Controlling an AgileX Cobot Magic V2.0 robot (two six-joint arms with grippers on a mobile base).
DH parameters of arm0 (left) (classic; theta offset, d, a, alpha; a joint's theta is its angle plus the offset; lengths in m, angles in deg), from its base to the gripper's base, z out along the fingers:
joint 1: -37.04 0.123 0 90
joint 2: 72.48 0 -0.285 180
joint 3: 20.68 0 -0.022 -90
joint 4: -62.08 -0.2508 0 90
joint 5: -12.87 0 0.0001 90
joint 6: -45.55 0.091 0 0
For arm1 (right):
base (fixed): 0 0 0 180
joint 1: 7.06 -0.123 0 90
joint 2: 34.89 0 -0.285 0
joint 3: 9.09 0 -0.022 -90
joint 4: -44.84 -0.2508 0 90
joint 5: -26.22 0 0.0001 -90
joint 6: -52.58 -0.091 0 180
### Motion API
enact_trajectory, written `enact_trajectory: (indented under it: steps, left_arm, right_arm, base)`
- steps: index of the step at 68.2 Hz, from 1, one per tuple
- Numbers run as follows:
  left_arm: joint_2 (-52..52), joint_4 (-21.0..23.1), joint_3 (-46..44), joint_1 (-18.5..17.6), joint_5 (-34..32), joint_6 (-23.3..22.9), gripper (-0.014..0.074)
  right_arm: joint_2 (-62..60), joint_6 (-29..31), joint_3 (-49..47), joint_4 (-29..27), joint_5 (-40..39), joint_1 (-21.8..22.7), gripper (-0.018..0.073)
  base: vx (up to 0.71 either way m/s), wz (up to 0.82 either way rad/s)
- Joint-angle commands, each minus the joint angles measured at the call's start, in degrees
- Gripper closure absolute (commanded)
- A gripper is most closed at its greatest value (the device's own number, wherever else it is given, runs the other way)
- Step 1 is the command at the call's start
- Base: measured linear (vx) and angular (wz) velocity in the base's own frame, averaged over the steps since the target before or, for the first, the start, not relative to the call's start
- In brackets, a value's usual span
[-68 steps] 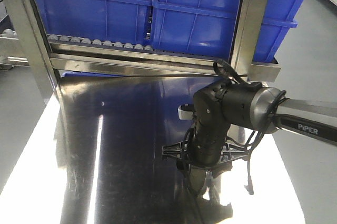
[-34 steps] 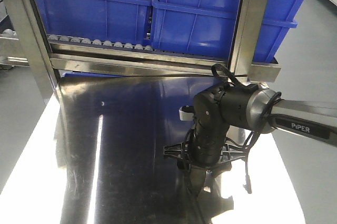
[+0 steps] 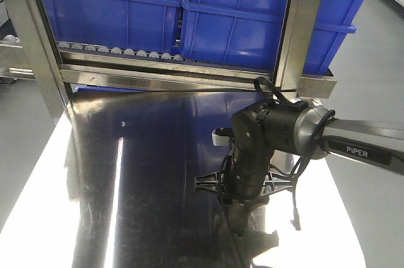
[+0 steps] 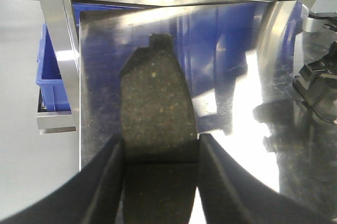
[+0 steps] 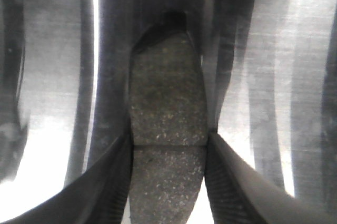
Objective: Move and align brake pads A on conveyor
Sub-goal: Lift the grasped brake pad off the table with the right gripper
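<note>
While both arms carry their loads by the narrow edges, I judge a slip to be the main risk. The left gripper (image 4: 160,139) pinches a flat dark-grey speckled brake pad (image 4: 155,97) at frame centre, above the shiny stainless steel table (image 3: 145,173). The right gripper (image 5: 169,137) is clamped on a second grey brake pad (image 5: 168,87), low over that steel. A jolt could twist either pad or strike the table. I see a roller conveyor in the front view.

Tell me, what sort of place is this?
Most likely a factory parts-handling station: blue plastic bins on a roller rack behind a shiny steel table, while the left tool holds a brake pad and the right tool a second brake pad.
</note>
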Motion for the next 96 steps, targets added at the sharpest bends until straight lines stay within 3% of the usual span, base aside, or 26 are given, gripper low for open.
enact_trajectory:
  steps: [1,7,40,59,76,96]
  left_arm:
    - [-0.50,-0.62,-1.53,-0.38,-5.02,-0.44,0.0603]
    - [-0.50,-0.62,-1.53,-0.38,-5.02,-0.44,0.0603]
    - [-0.50,-0.62,-1.53,-0.38,-5.02,-0.44,0.0603]
    - [-0.50,-0.62,-1.53,-0.38,-5.02,-0.44,0.0603]
    - [-0.50,-0.62,-1.53,-0.38,-5.02,-0.44,0.0603]
    - [-0.50,-0.62,-1.53,-0.38,-5.02,-0.44,0.0603]
  right_arm:
    - [-3.07,1.42,-1.39,0.00,-0.22,0.37,0.0482]
    - [-3.95,2.07,-1.39,0.36,0.22,0.37,0.0577]
    - [-21.06,2.67,-0.07,14.67,0.25,0.37,0.0565]
    - [-37.98,-4.60,12.88,25.91,-7.57,0.37,0.0564]
    - [-55.05,-4.54,23.69,27.98,-13.51,0.37,0.0564]
    - [-73.79,-4.65,34.16,31.86,-14.19,0.37,0.0564]
  base:
    - [0.00,0.00]
    - [0.00,0.00]
    - [0.00,0.00]
    - [0.00,0.00]
    - [0.00,0.00]
    - [0.00,0.00]
